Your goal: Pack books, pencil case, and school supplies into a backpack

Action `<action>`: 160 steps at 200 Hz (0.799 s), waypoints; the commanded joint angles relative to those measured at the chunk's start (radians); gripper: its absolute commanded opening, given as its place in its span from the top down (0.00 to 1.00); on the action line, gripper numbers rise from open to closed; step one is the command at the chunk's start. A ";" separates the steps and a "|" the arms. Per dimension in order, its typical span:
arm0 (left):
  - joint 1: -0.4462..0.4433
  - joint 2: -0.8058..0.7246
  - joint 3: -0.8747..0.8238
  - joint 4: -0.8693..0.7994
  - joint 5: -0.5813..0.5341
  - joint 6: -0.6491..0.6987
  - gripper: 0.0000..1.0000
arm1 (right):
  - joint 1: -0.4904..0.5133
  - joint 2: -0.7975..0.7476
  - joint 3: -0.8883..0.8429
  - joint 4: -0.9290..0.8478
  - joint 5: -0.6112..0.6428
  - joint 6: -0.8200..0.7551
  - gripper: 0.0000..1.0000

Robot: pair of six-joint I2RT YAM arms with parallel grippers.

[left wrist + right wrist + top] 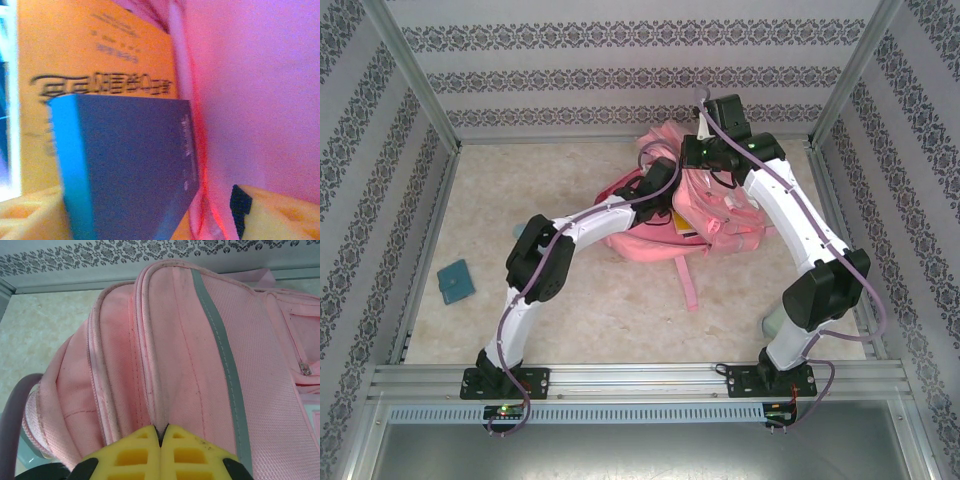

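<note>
lying toward the back of the table (570, 320) in the top view, the pink backpack (725, 215) has both arms reaching to it, the left arm (570, 232) from its near-left side and the right arm (790, 210) over its top; a teal book (455, 281) lies flat, well apart, near the table's left edge. the left wrist view, blurred, looks inside the pink bag: the left gripper (150, 220) stands wide, its yellow pads (280, 215) far apart, with a blue-grey book (130, 165) upright between them in front of a yellow book (95, 60); whether a pad touches it i cannot tell. the right wrist view shows the right gripper (161, 447) pinched tight on a fold of the backpack's fabric, beside a grey trim stripe (220, 350).
</note>
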 commanded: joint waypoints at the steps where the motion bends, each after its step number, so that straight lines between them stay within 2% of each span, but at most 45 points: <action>1: -0.027 -0.048 0.046 -0.225 -0.083 0.088 0.14 | 0.015 -0.075 0.010 0.124 -0.048 0.022 1.00; 35: -0.027 -0.068 0.082 -0.401 -0.148 0.108 0.11 | 0.012 -0.074 -0.012 0.128 -0.032 0.017 1.00; 84: -0.009 -0.220 -0.049 -0.445 -0.197 0.150 0.11 | 0.009 -0.100 -0.102 0.165 -0.008 0.014 1.00; 130: 0.049 -0.427 -0.323 -0.364 -0.180 0.135 0.12 | 0.009 -0.117 -0.193 0.203 -0.003 0.023 1.00; 160: 0.097 -0.556 -0.458 -0.383 -0.190 0.133 0.12 | 0.010 -0.119 -0.248 0.223 -0.015 0.032 1.00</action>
